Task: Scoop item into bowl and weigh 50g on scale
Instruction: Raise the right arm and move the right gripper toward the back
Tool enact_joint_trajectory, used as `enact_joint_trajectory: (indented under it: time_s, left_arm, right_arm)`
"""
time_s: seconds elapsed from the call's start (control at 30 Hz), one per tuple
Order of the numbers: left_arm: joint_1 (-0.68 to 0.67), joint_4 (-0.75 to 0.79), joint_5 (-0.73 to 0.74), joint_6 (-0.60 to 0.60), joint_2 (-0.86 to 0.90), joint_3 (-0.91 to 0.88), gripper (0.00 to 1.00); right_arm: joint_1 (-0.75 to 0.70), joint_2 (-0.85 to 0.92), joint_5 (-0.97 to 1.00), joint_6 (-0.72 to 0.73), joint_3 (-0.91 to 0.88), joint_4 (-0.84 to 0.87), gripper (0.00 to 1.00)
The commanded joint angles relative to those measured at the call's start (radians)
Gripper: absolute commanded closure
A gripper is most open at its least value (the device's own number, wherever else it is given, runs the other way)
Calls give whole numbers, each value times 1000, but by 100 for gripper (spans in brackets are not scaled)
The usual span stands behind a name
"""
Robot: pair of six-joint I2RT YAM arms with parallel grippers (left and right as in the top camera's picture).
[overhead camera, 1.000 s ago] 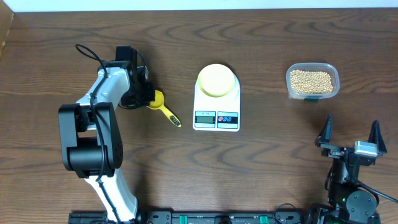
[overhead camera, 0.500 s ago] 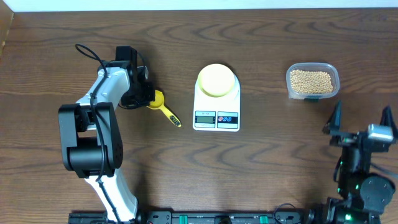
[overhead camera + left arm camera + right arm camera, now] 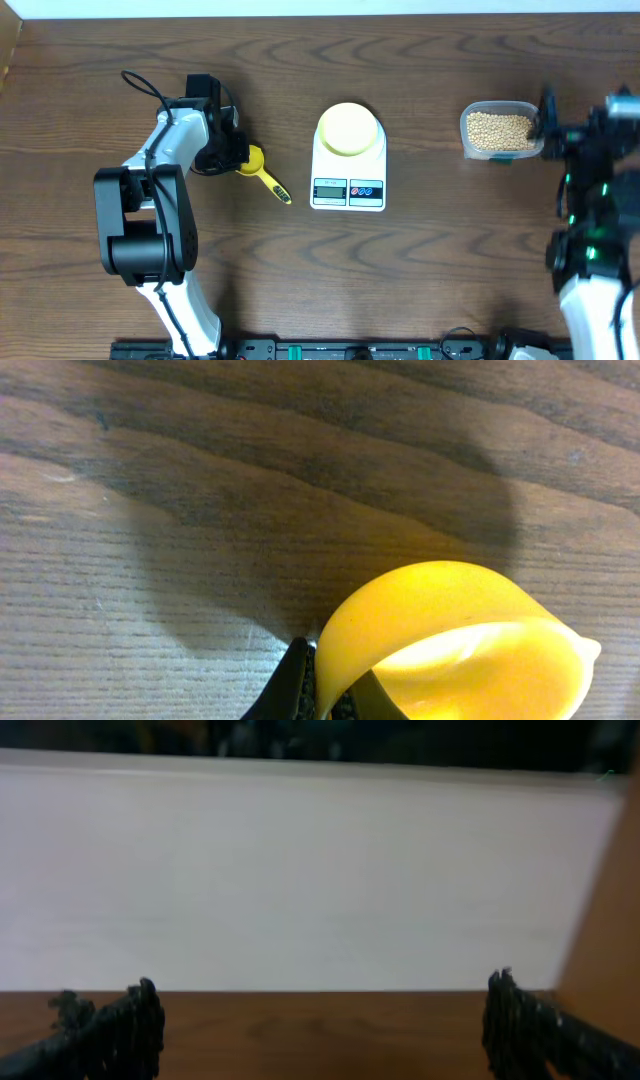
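Overhead, scale (image 3: pixel 348 172) display, digits seemingly too small

The white rectangular scale (image 3: pixel 348 168) lies flat mid-table, with its grey display (image 3: pixel 329 190) and two round buttons (image 3: pixel 366 190) at its 6 o'clock end. The pale yellow bowl (image 3: pixel 349 129) stands upright and empty on the platform at the 12 o'clock end. The beans (image 3: pixel 501 130), small, round and tan, lie heaped in a clear tub (image 3: pixel 464 130), well apart at the scale's 2 o'clock.
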Motion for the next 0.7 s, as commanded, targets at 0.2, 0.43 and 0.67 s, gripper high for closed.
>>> enact_joint_trajectory:
  time_s: [0.2, 0.43, 0.67]
  left_arm:
    - [-1, -6, 9, -2, 14, 15, 92]
    - [-1, -7, 9, -2, 14, 15, 92]
    - [-1, -7, 9, -2, 14, 15, 92]
  right_arm:
    - [-2, 356, -274, 303, 304, 2, 1]
    - [-1, 544, -463, 441, 448, 2, 1]
    - [0, 653, -612, 605, 524, 6, 1]
